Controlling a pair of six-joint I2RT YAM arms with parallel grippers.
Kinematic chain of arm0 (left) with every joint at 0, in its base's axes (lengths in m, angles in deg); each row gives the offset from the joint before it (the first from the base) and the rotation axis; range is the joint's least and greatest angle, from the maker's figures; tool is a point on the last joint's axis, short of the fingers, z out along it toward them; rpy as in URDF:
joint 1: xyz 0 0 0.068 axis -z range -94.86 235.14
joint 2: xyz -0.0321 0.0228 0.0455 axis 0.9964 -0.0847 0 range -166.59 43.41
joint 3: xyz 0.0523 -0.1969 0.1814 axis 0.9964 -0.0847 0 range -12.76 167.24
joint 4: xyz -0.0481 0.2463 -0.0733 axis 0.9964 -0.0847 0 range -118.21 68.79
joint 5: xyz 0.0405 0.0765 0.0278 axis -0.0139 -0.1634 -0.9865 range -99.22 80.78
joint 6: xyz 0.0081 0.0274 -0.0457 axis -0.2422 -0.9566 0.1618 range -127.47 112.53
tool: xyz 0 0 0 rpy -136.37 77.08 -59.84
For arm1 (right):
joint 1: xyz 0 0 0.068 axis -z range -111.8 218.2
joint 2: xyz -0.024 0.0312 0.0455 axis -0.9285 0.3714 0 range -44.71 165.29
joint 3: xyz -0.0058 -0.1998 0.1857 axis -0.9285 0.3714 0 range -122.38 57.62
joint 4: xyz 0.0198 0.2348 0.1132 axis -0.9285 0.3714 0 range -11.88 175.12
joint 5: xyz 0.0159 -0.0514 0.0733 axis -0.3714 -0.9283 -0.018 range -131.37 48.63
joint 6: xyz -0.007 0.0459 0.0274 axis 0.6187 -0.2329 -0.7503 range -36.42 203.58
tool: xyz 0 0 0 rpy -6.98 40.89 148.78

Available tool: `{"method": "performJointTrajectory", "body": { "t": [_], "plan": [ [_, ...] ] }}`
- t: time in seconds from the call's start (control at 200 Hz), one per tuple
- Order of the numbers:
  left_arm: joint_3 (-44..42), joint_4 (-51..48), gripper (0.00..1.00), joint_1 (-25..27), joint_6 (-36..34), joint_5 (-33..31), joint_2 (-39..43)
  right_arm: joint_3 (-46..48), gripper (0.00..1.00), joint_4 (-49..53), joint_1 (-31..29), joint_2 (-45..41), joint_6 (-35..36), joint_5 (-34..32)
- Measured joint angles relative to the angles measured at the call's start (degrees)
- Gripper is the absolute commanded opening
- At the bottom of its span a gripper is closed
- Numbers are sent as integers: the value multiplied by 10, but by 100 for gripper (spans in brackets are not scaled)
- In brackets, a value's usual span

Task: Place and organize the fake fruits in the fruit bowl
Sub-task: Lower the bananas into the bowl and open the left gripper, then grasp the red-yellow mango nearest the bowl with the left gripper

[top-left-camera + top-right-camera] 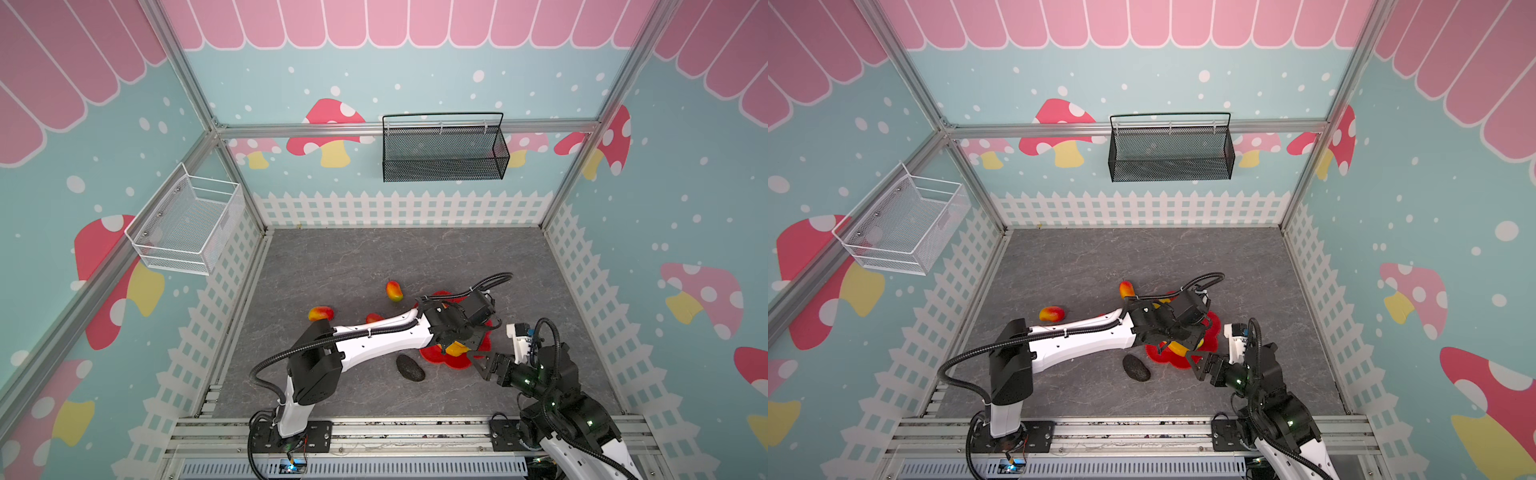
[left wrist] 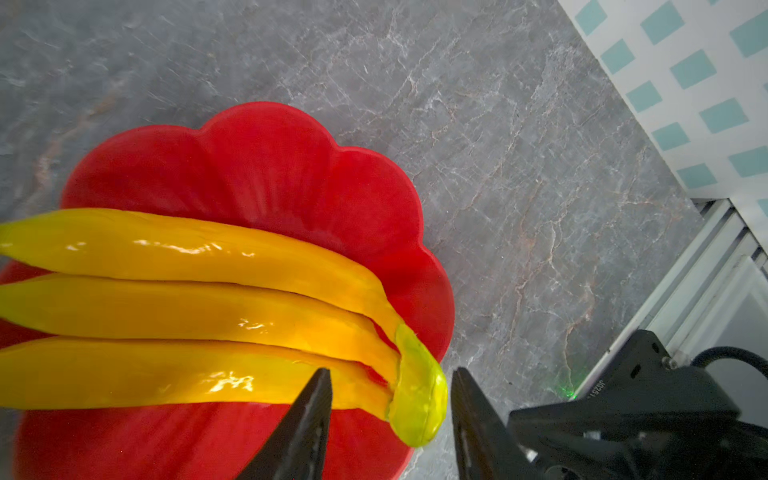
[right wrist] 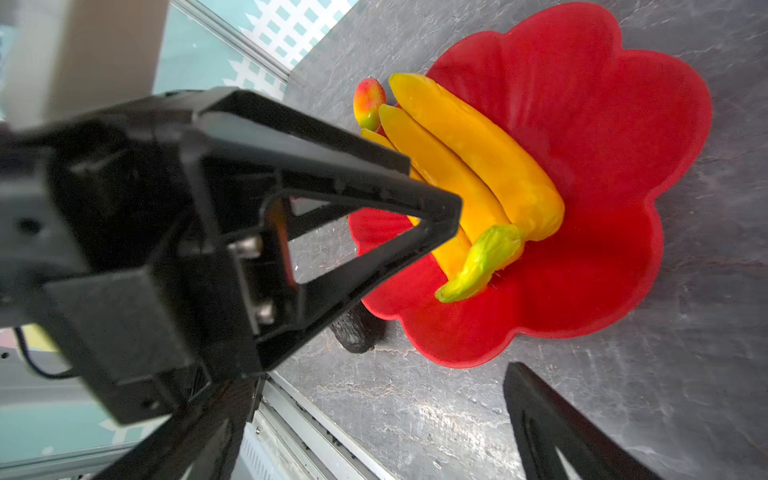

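Observation:
The yellow banana bunch (image 2: 166,307) lies in the red flower-shaped fruit bowl (image 2: 270,166), its green stem over the rim. My left gripper (image 2: 390,372) is open, a jaw on each side of that stem with a gap showing. My right gripper (image 3: 374,395) is open and empty just off the bowl's (image 1: 432,356) near edge. Two mangoes (image 1: 394,291) (image 1: 321,313) lie on the floor left of the bowl. A third mango (image 1: 374,318) peeks out behind the left arm. The dark avocado (image 1: 410,368) rests beside the bowl's near-left rim.
A black mesh basket (image 1: 444,153) hangs on the back wall and a white wire basket (image 1: 187,224) on the left wall. The left arm stretches across the grey floor between the mangoes and the avocado. A metal rail borders the front edge.

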Motion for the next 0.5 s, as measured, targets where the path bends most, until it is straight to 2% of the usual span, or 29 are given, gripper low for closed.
{"method": "performJointTrajectory", "body": {
  "t": [0.16, 0.315, 0.41, 0.495],
  "plan": [
    [-106, 10, 55, -26, 21, -79, 137, -79, 98, -17, 0, 60, 57, -21],
    [-259, 30, 60, -130, 98, -129, 278, -162, 99, -62, 0, 191, 139, 2],
    [-349, 41, 62, -184, 146, -133, 307, -194, 99, -85, -2, 257, 191, 25],
    [-412, 55, 63, -202, 179, -124, 306, -208, 99, -103, -14, 306, 234, 50]
  ]
}}
